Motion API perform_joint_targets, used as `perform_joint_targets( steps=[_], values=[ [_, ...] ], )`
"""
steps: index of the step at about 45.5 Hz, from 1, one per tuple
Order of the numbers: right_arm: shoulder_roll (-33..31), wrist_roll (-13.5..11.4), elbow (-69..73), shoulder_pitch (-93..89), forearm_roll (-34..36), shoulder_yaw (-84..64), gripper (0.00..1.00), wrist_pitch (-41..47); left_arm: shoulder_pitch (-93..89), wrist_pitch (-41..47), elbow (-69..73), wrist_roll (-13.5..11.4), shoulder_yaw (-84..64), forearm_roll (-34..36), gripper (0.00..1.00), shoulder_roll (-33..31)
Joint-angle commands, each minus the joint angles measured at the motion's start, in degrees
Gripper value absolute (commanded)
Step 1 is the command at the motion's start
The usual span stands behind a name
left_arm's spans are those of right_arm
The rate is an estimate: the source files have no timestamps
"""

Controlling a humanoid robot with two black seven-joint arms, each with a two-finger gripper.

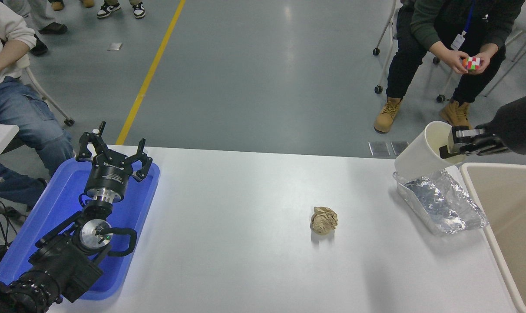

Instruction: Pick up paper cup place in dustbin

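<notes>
The white paper cup point(421, 153) hangs tilted in the air above the table's far right corner, its cream mouth turned to the right. My right gripper point(450, 145) is shut on the cup's rim, one finger inside the mouth, the arm coming in from the right edge. The beige dustbin point(470, 172) stands just right of the table, below and to the right of the cup; only its left part shows. My left gripper point(111, 153) is parked open over the blue tray at the lower left.
A crinkled silver foil tray point(441, 201) lies under the cup beside the dustbin. A crumpled brown paper ball point(324, 220) sits mid-table. The blue plastic tray point(58, 204) is at the left. One person sits beyond the table at top right, another at the left.
</notes>
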Motion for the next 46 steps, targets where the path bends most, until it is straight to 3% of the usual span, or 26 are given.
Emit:
perform_joint_targets(
  steps=[1, 13, 23, 46],
  values=[
    [-0.69, -0.01, -0.42, 2.14, -0.14, -0.33, 0.0, 2.01, 0.0, 0.0, 0.0, -0.01, 0.0, 0.0, 1.0, 0.0],
    [-0.61, -0.27, -1.04, 1.61, -0.05, -0.24, 0.0, 1.66, 0.0, 0.0, 0.0, -0.01, 0.0, 0.0, 1.0, 0.0],
    [-2.71, -0.71, -10.52, -5.94, 2.4, -0.42, 0.0, -1.94, 0.0, 0.0, 0.0, -0.01, 0.0, 0.0, 1.0, 0.0],
    [-5.44, -2.47, -40.76, -41.0, 34.13, 0.2, 0.0, -16.26, 0.0, 0.0, 0.0, -0.01, 0.0, 0.0, 1.0, 0.0]
  ],
)
